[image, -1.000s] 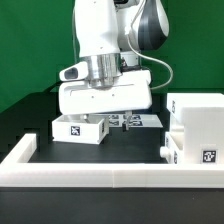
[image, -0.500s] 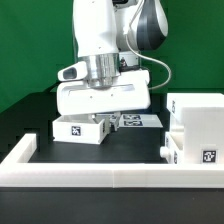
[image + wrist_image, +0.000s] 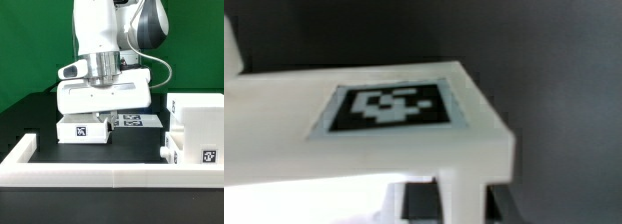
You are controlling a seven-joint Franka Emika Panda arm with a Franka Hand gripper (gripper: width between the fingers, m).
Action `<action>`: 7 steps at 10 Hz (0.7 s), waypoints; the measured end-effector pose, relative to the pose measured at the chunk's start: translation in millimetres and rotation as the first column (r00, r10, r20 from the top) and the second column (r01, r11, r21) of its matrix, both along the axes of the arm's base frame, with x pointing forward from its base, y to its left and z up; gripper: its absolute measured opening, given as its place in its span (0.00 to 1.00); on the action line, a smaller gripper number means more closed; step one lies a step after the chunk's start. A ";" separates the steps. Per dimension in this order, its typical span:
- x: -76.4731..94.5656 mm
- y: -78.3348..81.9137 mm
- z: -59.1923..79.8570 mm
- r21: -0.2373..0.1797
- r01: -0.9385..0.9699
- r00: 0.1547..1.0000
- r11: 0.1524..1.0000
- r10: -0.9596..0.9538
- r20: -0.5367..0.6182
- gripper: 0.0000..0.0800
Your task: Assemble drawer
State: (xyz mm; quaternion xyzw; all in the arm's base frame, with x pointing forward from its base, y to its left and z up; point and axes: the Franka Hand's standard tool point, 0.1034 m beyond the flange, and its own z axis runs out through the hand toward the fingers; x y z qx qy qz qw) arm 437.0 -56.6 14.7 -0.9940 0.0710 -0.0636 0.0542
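Nearest the exterior camera, a long low white wall [image 3: 100, 178] edges the black table [image 3: 120, 150]. Behind it, at the exterior view's right, a small white plastic box tray [image 3: 188, 152] shows a black-and-white square tag on its front and sits against the large white cube-shaped plastic housing [image 3: 197, 112].

Well apart from these, toward the exterior view's left, a second small white plastic box tray [image 3: 85, 130] rests level. Its long axis runs across the view and its tagged side faces the camera. The white two-finger gripper [image 3: 108, 113] hangs directly over this tray's far right end. The fingers show at the tray's right wall, and the jaws are nearly shut, closed on that wall.

The blurred wrist view shows the same tray [image 3: 331, 160] close beneath the camera, its square tag [image 3: 393, 107] in view.

Just behind the gripper lies the thin flat white marker board [image 3: 142, 120]
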 end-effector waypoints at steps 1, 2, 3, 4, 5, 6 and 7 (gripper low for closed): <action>4.1 10.5 4.0 0.009 -0.005 1.000 1.000 0.005 -0.005 0.05; 13.7 24.9 11.4 0.019 -0.034 0.999 0.999 0.034 -0.007 0.05; 24.4 36.9 18.9 0.030 -0.064 0.998 0.998 0.064 -0.013 0.05; 37.2 48.4 27.3 0.038 -0.096 0.995 0.995 0.097 -0.016 0.05; 46.3 52.7 31.8 0.045 -0.204 0.978 0.978 0.206 -0.023 0.05; 53.4 51.5 34.9 0.052 -0.246 0.969 0.968 0.247 -0.023 0.05; 51.5 51.1 32.9 0.047 -0.233 0.972 0.971 0.234 -0.016 0.05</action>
